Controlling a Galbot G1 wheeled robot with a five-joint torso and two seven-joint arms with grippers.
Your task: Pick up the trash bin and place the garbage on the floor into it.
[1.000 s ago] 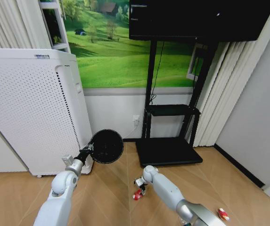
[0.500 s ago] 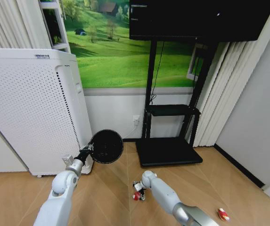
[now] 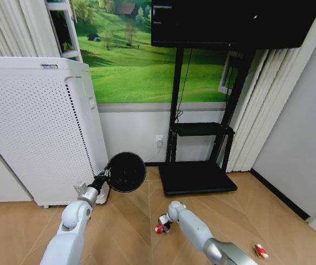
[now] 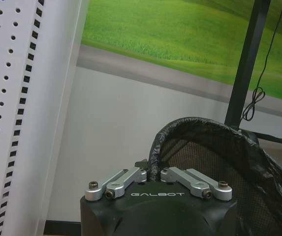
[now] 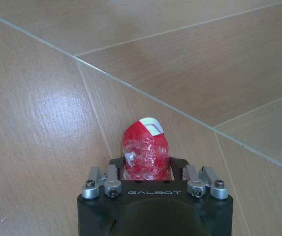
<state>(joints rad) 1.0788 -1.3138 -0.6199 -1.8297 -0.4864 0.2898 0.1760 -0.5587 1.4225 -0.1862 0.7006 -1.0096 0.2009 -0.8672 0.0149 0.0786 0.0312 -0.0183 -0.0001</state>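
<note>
Head view: we note the left gripper (image 3: 103,176) clamped on the trash bin (image 3: 126,171), held aloft beside the white appliance (image 3: 36,130). A second red item (image 3: 261,252) lies well apart. Right wrist view: the right gripper (image 5: 146,168) straddles a crumpled red can (image 5: 145,155) at the floor (image 5: 57,98).

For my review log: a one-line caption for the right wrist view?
Right gripper low over tan wooden parquet floor, straddling a crumpled red-and-white wrapper.
</note>
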